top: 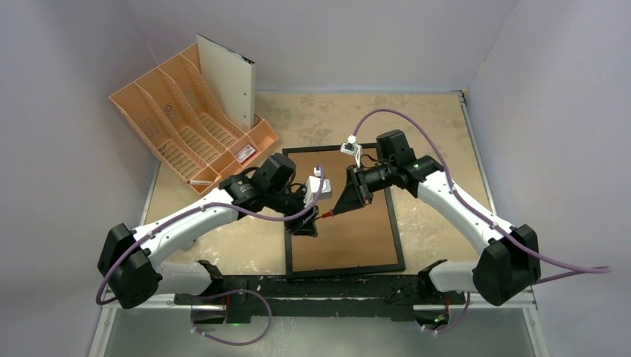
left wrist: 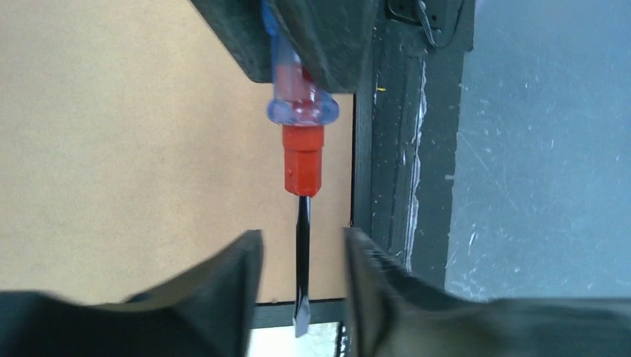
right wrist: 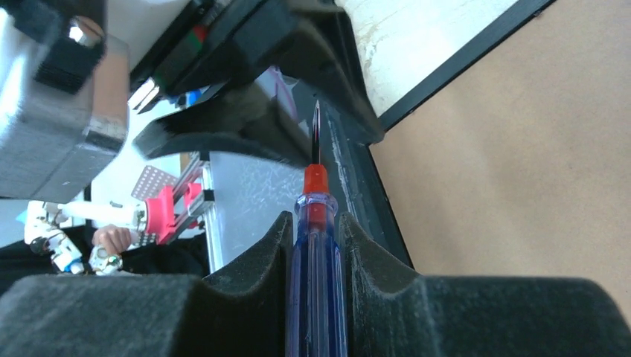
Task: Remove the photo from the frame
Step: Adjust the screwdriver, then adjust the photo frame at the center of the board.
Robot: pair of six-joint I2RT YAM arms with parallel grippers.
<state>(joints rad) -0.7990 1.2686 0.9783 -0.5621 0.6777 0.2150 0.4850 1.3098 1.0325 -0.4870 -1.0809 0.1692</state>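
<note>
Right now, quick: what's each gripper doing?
Left gripper: open, jaws either side of the screwdriver shaft, with a gap on each side.
Right gripper: shut on the screwdriver handle.

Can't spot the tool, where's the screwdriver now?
In the top view, the screwdriver hangs over the back of the frame near its left edge, handle in the jaws of the right gripper.
</note>
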